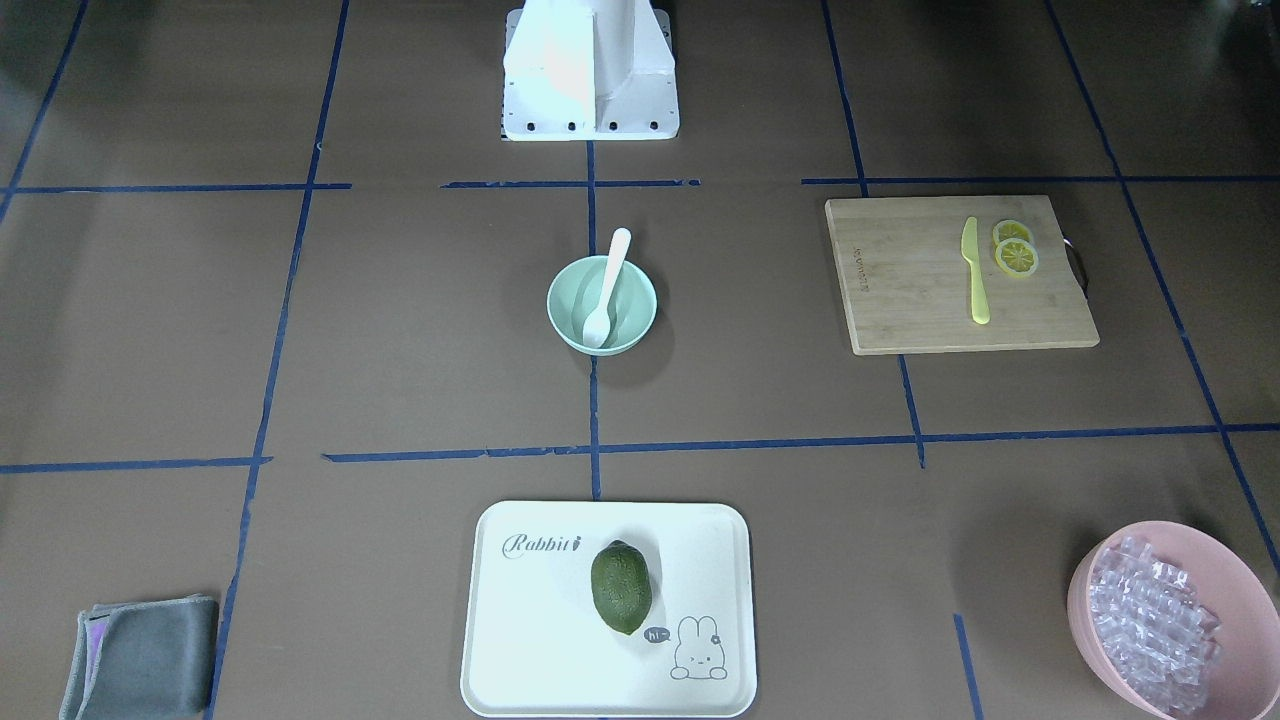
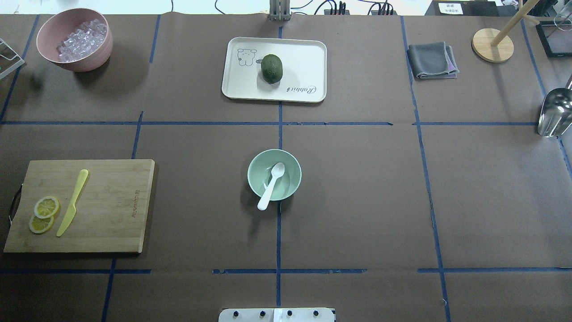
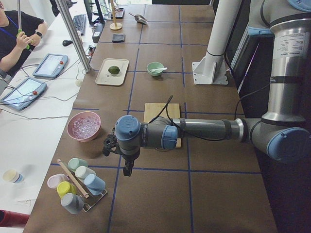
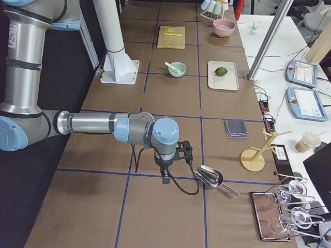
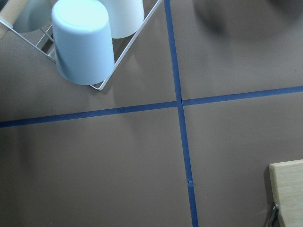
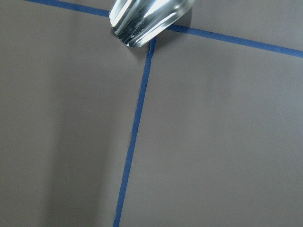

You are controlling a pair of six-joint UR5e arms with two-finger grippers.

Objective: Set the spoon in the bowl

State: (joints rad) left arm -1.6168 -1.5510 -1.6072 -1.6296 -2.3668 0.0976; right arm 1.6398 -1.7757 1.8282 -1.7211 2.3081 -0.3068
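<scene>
The spoon (image 2: 271, 184) lies in the bowl (image 2: 291, 177), scoop inside, handle leaning over the rim at seven o'clock seen from overhead. The left gripper (image 3: 131, 161) and right gripper (image 4: 184, 151) hang well apart from it. Whether they are clenched or released cannot be told, and neither should nudge that handle.

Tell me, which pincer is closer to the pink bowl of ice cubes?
Left. The left pincer hangs close beside the pink bowl, near the cup rack; the right pincer is far away at the other end, by the metal scoop.
</scene>
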